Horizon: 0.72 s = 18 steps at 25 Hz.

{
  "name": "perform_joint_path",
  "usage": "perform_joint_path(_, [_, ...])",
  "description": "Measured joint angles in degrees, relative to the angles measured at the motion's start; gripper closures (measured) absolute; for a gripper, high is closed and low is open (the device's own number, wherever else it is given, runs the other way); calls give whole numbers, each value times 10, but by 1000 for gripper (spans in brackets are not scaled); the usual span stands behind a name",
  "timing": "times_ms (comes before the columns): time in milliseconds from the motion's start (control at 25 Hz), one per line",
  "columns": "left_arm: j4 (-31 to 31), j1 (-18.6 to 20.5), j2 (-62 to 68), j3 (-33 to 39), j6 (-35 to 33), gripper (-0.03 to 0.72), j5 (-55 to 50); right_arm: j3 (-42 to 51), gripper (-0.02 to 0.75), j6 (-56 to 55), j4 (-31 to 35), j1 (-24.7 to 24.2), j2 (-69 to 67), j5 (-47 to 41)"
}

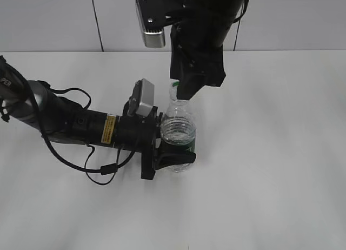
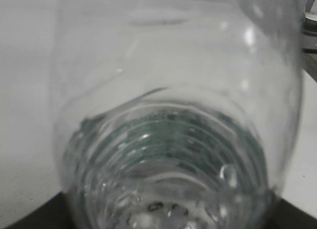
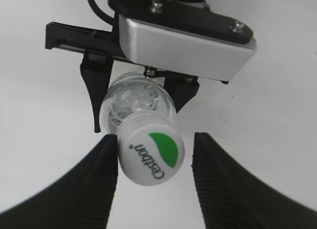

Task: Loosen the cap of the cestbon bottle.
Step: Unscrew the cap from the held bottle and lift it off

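Well, the cestbon bottle (image 1: pixel 178 132) stands mid-table (image 1: pixel 281 152), left gripper (image 1: pixel 174 159) clamped round its base from nine o'clock. Overhead, the right gripper (image 3: pixel 153 157) straddles the cap (image 3: pixel 151 154), fingers apart; open gap at three o'clock, bare table beyond.

Both arms were matte black. The left arm (image 1: pixel 70 123) carried a yellow warning sticker (image 1: pixel 109 129), loose black cables (image 1: pixel 100 171) at six o'clock and a silver camera box (image 1: pixel 141 98) at twelve. Two screws (image 3: pixel 157 7) studded the left gripper (image 3: pixel 141 97)'s mount.
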State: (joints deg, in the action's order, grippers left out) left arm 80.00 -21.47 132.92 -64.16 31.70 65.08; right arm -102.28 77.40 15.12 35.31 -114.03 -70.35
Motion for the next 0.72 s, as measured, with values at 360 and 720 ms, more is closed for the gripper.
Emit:
perform_joint_path(360, [7,0,0,0,0,288,5,0,335,-25,20,0,18,3])
perform_joint_path(720, [11,0,0,0,0,288,8,-17,332,-209,13,0,59,3])
